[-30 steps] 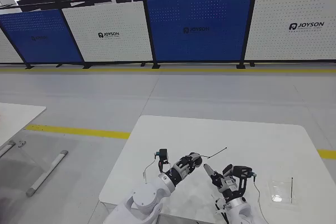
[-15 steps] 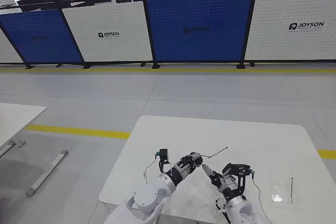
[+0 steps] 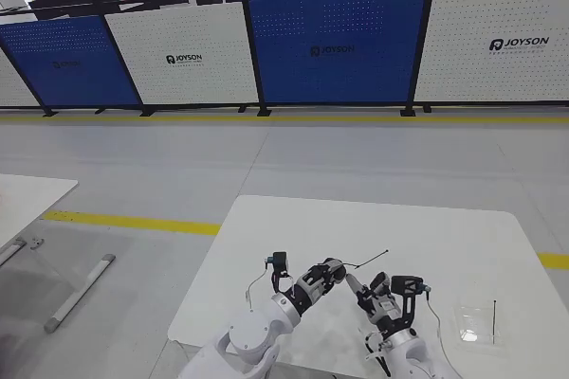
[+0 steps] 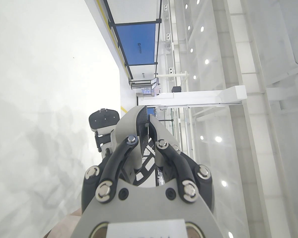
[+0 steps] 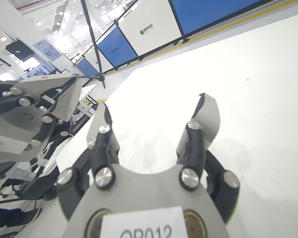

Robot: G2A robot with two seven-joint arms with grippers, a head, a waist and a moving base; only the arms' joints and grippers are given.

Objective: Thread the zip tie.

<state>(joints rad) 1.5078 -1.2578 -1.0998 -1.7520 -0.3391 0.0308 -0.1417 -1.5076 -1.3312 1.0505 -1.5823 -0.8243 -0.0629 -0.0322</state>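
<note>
Zip tie [image 5: 100, 77] strap runs out of frame in the right wrist view, and whether it passes through its small blocky head is too fine to tell. It is thin, black and slightly bowed, pinched at the tips of the left gripper [image 5: 73, 79], clamped tight well above the smooth white table [image 3: 436, 237]. Right gripper [image 5: 152, 105] sits just beside, jaws spread wide with nothing between them, its ribbed dark pads [image 5: 106, 115] partly hidden. A crinkled clear bag [image 3: 474, 324] lies well apart.
</note>
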